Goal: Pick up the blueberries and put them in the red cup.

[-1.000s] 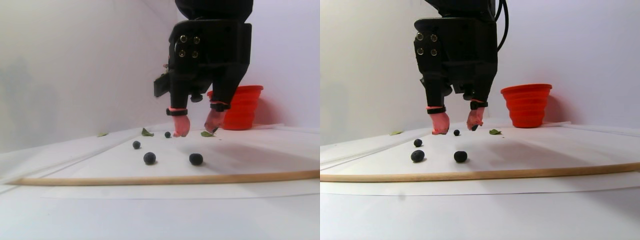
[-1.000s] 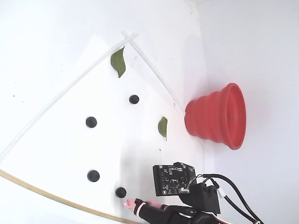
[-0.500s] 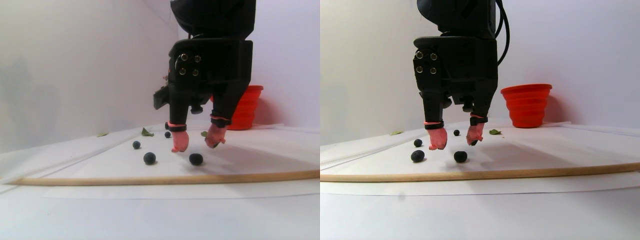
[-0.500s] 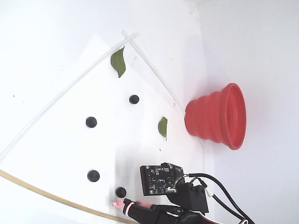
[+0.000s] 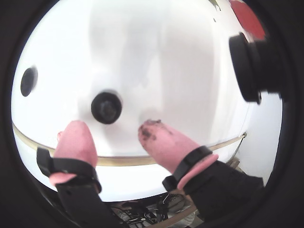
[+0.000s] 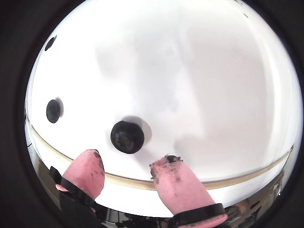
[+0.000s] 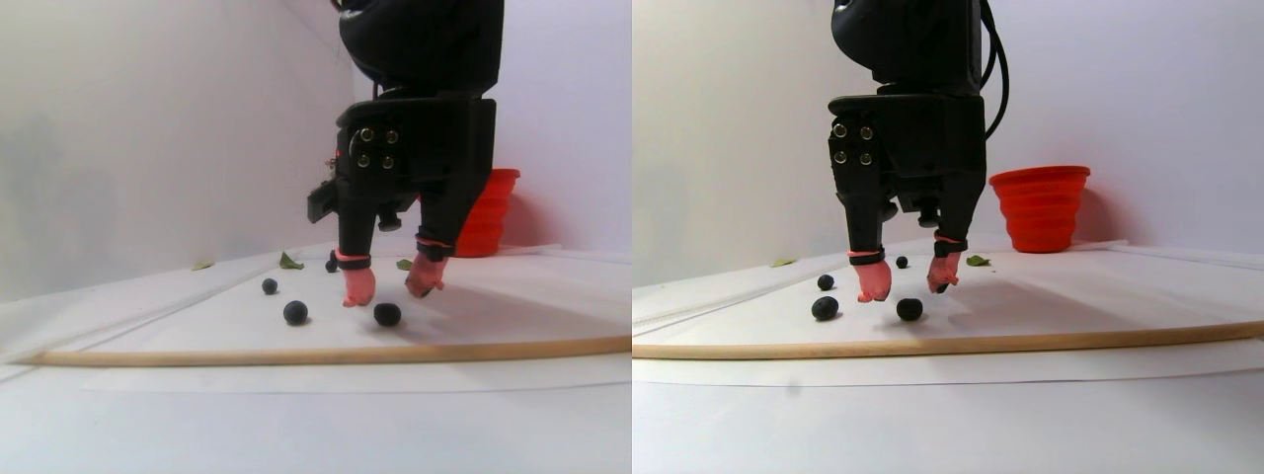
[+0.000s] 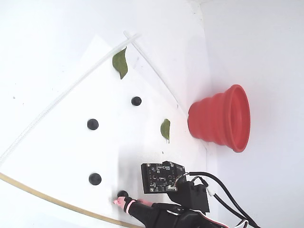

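Jaws spread apart above a round blueberry (image 6: 127, 137); red cup (image 8: 223, 118) stands upright.

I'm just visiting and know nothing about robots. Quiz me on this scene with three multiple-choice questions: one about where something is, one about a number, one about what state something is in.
1. Where is the gripper?
A. Over the red cup
B. Low over the blueberry nearest the wooden strip
C. Beside the far leaf

2. How many blueberries lie on the white sheet in the fixed view?
A. Two
B. Four
C. Six

3. What state is the gripper in?
A. Open, holding nothing
B. Shut on a blueberry
C. Shut on a leaf

Answers:
1. B: in both wrist views the blueberry sits just ahead of the gap between the pink fingertips, with the wooden strip close by; the red cup stands well away.
2. B: four dark balls show, none in the cup as far as can be seen.
3. A: the fingertips stand apart with nothing between them.
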Robot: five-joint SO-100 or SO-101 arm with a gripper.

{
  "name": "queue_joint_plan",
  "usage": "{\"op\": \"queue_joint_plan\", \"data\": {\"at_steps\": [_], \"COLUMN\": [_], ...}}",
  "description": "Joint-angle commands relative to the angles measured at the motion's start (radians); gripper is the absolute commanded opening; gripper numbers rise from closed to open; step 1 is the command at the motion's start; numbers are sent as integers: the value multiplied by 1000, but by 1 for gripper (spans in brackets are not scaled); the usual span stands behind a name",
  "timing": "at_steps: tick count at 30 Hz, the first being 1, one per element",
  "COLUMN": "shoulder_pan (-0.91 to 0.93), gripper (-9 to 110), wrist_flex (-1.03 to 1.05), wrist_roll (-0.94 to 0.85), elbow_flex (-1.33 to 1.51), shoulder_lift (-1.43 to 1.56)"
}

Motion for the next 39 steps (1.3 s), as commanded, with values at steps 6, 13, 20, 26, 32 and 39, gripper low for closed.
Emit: {"op": "queue_joint_plan", "data": {"at_steps": [6,13,20,26,32,39], "shoulder_pan": [-18,-23,-29,-28,-28,-26], "gripper": [20,20,20,19,18,17], "wrist_flex": [-28,-52,-74,-106,-135,-143], "wrist_roll": [23,28,37,37,43,46], "elbow_flex": [-71,-75,-81,-84,-86,-89], "shoulder_lift": [-17,-44,-71,-97,-114,-123]}}
